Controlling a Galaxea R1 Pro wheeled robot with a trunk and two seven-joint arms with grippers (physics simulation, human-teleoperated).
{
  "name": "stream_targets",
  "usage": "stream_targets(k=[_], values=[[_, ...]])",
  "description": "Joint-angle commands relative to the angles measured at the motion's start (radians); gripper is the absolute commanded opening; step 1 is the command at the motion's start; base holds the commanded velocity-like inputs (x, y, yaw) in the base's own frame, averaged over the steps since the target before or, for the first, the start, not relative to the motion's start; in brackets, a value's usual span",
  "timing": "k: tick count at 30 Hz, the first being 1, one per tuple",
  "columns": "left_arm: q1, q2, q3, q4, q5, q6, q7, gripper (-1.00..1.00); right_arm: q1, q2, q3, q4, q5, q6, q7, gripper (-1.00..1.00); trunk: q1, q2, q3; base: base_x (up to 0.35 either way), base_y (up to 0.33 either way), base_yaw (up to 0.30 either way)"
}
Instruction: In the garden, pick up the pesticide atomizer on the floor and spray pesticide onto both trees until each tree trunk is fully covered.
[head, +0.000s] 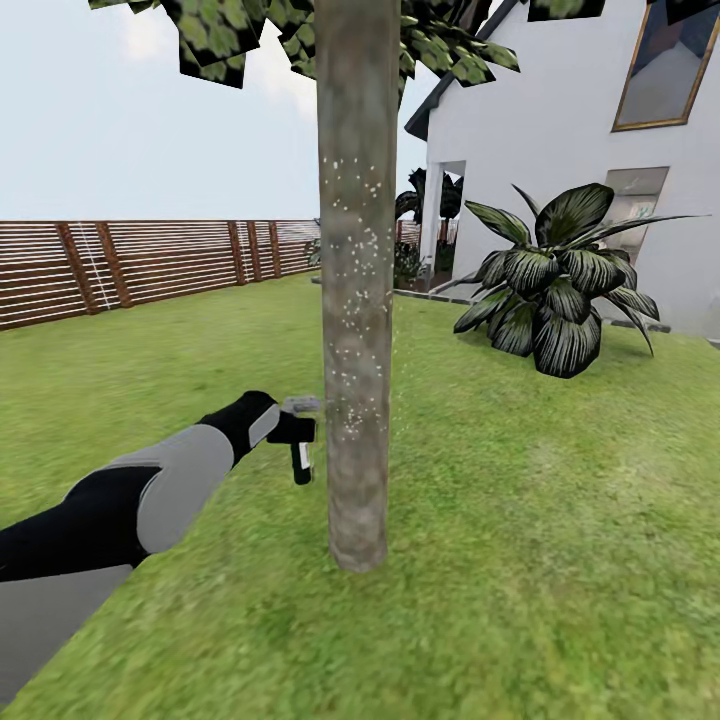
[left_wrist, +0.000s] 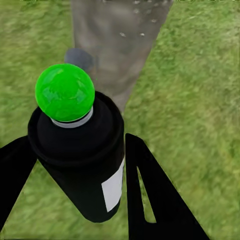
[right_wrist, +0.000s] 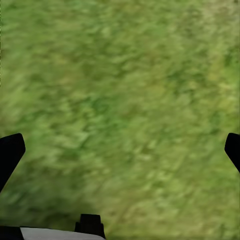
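Note:
A straight grey-brown tree trunk (head: 356, 300) stands in the middle of the head view, dotted with white pesticide specks (head: 350, 270) along its middle stretch. My left gripper (head: 287, 425) is shut on the pesticide atomizer (head: 301, 455), a small black bottle whose grey head (head: 300, 404) sits right beside the trunk's left side. In the left wrist view the black bottle (left_wrist: 75, 160) with its white label (left_wrist: 114, 187) and a green round tip (left_wrist: 65, 92) sits between the fingers (left_wrist: 150, 190), and the trunk (left_wrist: 117, 45) is just beyond. My right gripper (right_wrist: 120, 150) hangs open over grass.
A low palm-like plant (head: 560, 290) grows to the right of the trunk, in front of the white house (head: 560, 120). A wooden slat fence (head: 130, 265) runs along the left. Green lawn (head: 560, 520) spreads all around the tree.

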Motion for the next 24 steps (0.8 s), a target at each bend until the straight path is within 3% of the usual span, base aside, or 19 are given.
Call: stream_targets(k=[1, 2, 7, 12, 19, 20, 22, 24], values=[[0.000, 0.013, 0.005, -0.002, 0.004, 0.000, 0.000, -1.00, 0.000, 0.000, 0.000, 0.000, 0.000, 0.000, 0.000, 1.00, 0.000, 0.000, 0.000, 0.000, 0.000, 0.000], [0.001, 0.032, 0.005, -0.006, 0.005, 0.000, 0.000, -1.00, 0.000, 0.000, 0.000, 0.000, 0.000, 0.000, 0.000, 1.00, 0.000, 0.000, 0.000, 0.000, 0.000, 0.000], [0.001, 0.056, 0.002, -0.084, 0.006, 0.009, 0.001, -1.00, 0.000, 0.000, 0.000, 0.000, 0.000, 0.000, 0.000, 1.00, 0.000, 0.000, 0.000, 0.000, 0.000, 0.000], [0.001, 0.054, -0.001, -0.216, 0.008, 0.080, 0.002, -1.00, 0.000, 0.000, 0.000, 0.000, 0.000, 0.000, 0.000, 1.00, 0.000, 0.000, 0.000, 0.000, 0.000, 0.000], [0.001, 0.027, -0.003, -0.326, 0.009, 0.097, 0.000, -1.00, 0.000, 0.000, 0.000, 0.000, 0.000, 0.000, 0.000, 1.00, 0.000, 0.000, 0.000, 0.000, 0.000, 0.000], [0.001, 0.026, -0.003, -0.332, 0.009, 0.110, 0.000, -1.00, 0.000, 0.000, 0.000, 0.000, 0.000, 0.000, 0.000, 1.00, 0.000, 0.000, 0.000, 0.000, 0.000, 0.000], [0.000, 0.025, -0.003, -0.368, 0.010, 0.222, 0.002, -1.00, 0.000, 0.000, 0.000, 0.000, 0.000, 0.000, 0.000, 1.00, 0.000, 0.000, 0.000, 0.000, 0.000, 0.000], [0.000, 0.023, -0.003, -0.415, 0.010, 0.267, 0.003, -1.00, 0.000, 0.000, 0.000, 0.000, 0.000, 0.000, 0.000, 1.00, 0.000, 0.000, 0.000, 0.000, 0.000, 0.000]])
